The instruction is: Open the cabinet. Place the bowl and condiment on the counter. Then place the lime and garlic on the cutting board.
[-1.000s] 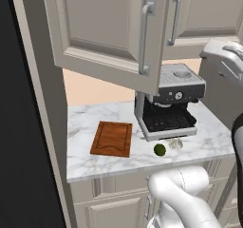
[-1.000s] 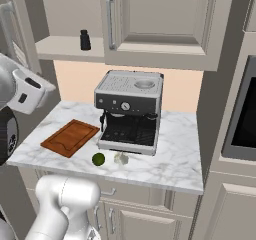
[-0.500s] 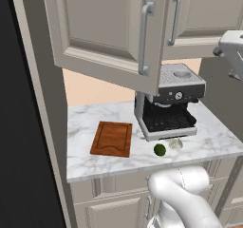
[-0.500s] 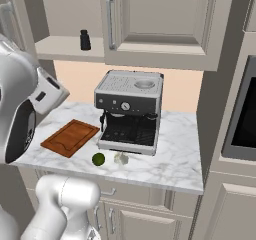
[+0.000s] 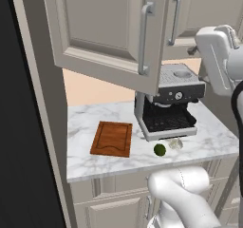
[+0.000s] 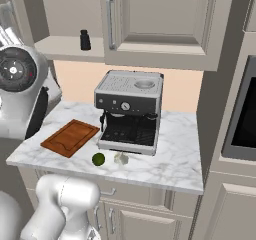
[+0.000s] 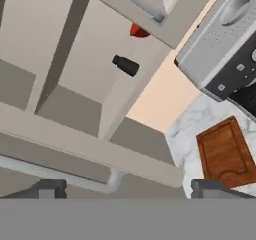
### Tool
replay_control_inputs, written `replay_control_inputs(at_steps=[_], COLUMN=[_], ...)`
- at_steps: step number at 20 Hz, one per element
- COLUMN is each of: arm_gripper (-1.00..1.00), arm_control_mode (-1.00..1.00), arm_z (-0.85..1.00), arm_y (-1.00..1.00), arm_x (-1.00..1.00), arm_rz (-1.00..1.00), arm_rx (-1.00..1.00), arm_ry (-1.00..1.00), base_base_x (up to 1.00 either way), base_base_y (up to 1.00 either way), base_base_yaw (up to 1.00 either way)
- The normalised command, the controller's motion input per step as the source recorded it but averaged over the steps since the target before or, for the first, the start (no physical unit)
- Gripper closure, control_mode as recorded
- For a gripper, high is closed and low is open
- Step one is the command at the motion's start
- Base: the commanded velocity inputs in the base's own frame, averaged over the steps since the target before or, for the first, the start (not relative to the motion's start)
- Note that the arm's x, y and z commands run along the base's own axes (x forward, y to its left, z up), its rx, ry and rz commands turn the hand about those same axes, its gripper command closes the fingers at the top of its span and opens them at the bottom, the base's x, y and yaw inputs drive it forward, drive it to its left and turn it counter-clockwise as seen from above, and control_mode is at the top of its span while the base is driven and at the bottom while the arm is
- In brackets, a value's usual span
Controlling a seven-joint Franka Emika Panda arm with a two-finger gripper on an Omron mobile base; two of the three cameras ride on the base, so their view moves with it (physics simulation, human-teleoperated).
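claw (image 7: 127,188) spread wide, condiment (image 7: 125,65) well beyond, on cabinet (image 7: 75,69) shelf

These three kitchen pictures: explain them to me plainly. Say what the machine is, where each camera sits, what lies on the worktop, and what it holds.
It is a white robot arm on a drivable base. Two cameras ride behind it, left and right; the third looks along its gripper, which is open and holds nothing. The cabinet stands open. On its shelf are the black condiment and, further in, the red bowl. On the marble counter lie the cutting board, bare, and the lime and garlic in front of the coffee machine.
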Motion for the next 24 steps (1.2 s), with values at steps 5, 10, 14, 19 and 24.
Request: replay_control_inputs(at_steps=[5,10,14,19,24], arm_gripper=[-1.00,-1.00,-1.00,-1.00,-1.00], arm_control_mode=[-1.00,-1.00,-1.00,-1.00,-1.00], arm_z=[-0.08,0.00,0.00,0.00,-0.02], arm_y=[0.13,0.04,0.01,0.10,0.24], arm_x=[0.48,0.37,0.56,0.62,0.60], arm_rz=[0.10,0.14,0.17,0.19,0.23], arm_rx=[0.34,0.29,0.18,0.11,0.02], arm_ry=[0.02,0.05,0.08,0.07,0.09], base_base_x=[0.00,0.00,0.00,0.00,0.00], base_base_y=[0.00,0.00,0.00,0.00,0.00], base_base_yaw=[0.00,0.00,0.00,0.00,0.00])
